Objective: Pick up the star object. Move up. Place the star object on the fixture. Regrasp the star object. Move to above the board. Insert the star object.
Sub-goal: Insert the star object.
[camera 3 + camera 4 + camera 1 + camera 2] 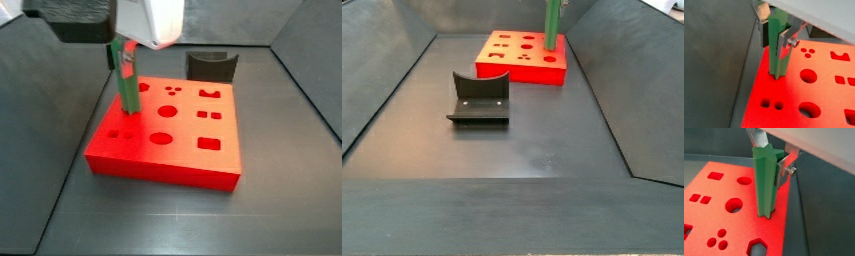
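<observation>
Star object point(765, 180), a green prism, stands upright in the claw point(777, 169), its lower end entering a hole near the red board's point(181, 150) edge. Insertion appears under way; next, press straight down.

I can read no text, label, brand, number or sign in any of my views. The board point(167, 140) has a plain red top, broken only by shaped holes, with no lettering beside them. The star object point(765, 180) is bare green along every face I can see. The fixture point(478, 98) is plain dark, with no mark on its plate or bracket. The gripper point(779, 37) sits over the middle of the board's side edge, closed on the star object, and its silver finger plate point(791, 36) shows only a screw head at about 3 o'clock from its middle; the white housing above carries no legible logo.
</observation>
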